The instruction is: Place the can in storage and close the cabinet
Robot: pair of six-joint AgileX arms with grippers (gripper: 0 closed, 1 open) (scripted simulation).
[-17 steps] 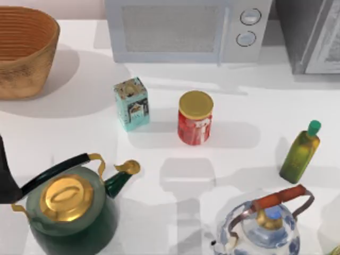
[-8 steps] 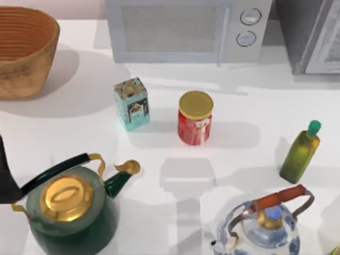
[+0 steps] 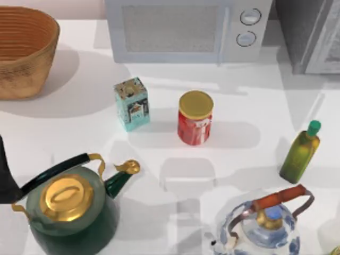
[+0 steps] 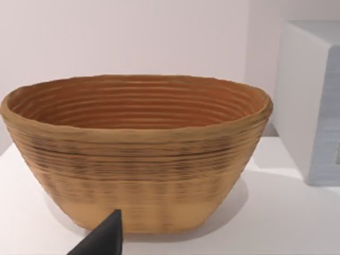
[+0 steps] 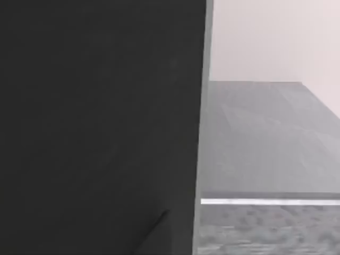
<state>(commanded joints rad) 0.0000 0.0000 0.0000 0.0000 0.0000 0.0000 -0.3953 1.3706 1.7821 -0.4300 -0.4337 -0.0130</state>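
The can [image 3: 195, 117], red with a gold lid, stands upright near the middle of the white table [image 3: 255, 106], so its long axis is vertical and the lid faces up. It is one can only, and nothing touches it. Just beside it on the left stands one small teal tin box [image 3: 132, 103], also upright, apart from the can. Behind the can, at the back edge, is one white microwave [image 3: 183, 29] with two round knobs. To the right of the microwave, in the back right corner, is the cabinet [image 3: 311, 34], dark grey and speckled, with a pale framed door; from above I cannot tell how far the door is open.

To the right of the can, well apart, stands one green olive oil bottle [image 3: 300, 152]. In front of the can there are two kettles: a dark green one with gold lid [image 3: 71, 207] on the left and a blue-and-white one with a red handle [image 3: 263, 223] on the right. One woven basket [image 4: 135, 154] sits far left of the microwave.

A dark part of the left arm [image 3: 5, 180] is at the left edge beside the green kettle; whether the left gripper's fingers are apart or together I cannot tell. The right wrist view shows a dark flat surface and a grey speckled surface close up.
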